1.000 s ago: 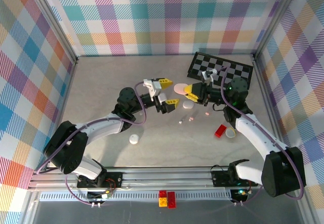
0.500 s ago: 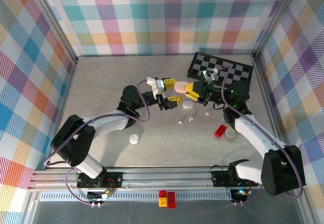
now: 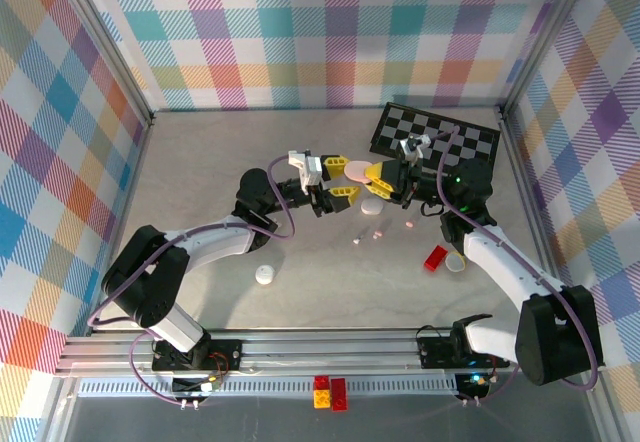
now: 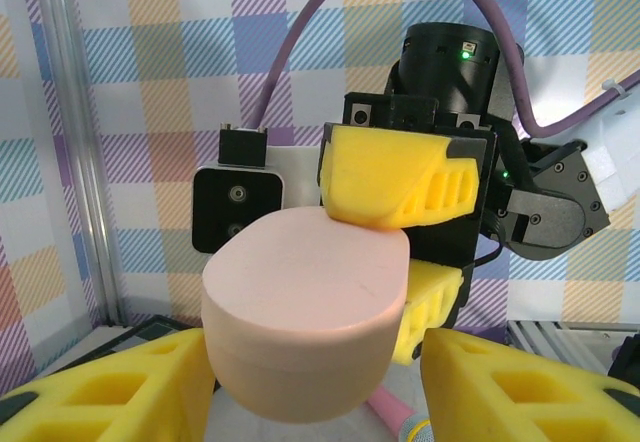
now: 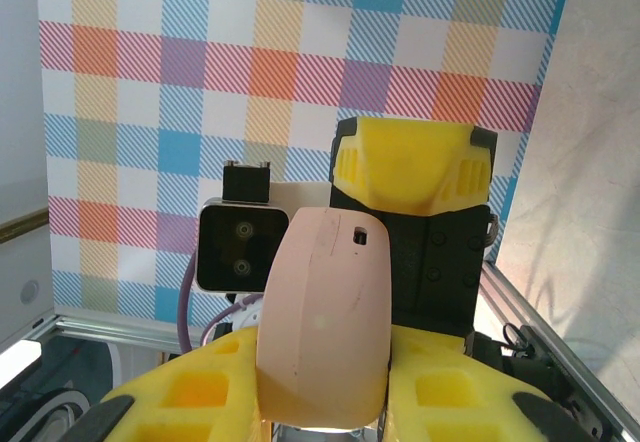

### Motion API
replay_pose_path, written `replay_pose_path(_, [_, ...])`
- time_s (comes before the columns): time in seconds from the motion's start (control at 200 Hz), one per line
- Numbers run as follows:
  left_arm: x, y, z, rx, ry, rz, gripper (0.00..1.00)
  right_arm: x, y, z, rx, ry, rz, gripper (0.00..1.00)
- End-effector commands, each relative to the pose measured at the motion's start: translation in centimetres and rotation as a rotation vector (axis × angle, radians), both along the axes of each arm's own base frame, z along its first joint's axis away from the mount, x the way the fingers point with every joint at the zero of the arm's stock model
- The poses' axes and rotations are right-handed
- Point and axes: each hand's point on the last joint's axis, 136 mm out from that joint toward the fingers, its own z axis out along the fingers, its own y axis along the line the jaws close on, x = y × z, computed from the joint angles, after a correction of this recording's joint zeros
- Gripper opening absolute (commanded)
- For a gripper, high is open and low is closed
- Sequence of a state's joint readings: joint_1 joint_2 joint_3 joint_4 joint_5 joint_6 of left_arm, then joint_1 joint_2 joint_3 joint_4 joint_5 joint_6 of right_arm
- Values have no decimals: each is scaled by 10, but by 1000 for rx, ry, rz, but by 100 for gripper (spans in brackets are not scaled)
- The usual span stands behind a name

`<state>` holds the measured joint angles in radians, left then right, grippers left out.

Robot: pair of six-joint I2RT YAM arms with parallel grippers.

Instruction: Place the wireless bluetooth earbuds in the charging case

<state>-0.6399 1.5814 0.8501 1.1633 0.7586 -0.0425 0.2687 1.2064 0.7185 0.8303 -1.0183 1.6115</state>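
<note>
Three plaid walls (image 3: 330, 32) | grey tabletop (image 3: 200, 182) | checkerboard (image 3: 395, 132) far-right | earbuds (image 3: 378, 233) loose

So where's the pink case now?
Top view, right of centre: pink case clamped in the right gripper, left gripper straddling it, near the checkerboard.

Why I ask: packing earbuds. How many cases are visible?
4. Pink case held by the right tool; white case beside it; round white case near the left arm; pale case by the red block.
</note>
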Motion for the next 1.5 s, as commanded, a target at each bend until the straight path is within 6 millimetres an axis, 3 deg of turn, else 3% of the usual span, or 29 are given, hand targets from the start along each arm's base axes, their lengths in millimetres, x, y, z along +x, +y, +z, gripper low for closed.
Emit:
replay_pose_path(0.0, [-11,0,25,-55,-76,-42,52,-1,1,5,10,-46,3,0])
replay_pose_path(0.125, [-11,-1,25,-54,-75,-49,51,-1,2,4,10,-46,5,0])
replay_pose_path(0.19, [-12,-2,25,-51,-71,-60,43,-1,3,4,8,-46,4,0])
replay_pose_path(0.43, [-13,-4,25,-47,-67,-84,42,0,5,4,7,-48,9,0])
replay_pose_path(1.5, [-13,-5,20,-49,-51,-96,53,1,6,8,27,-61,4,0])
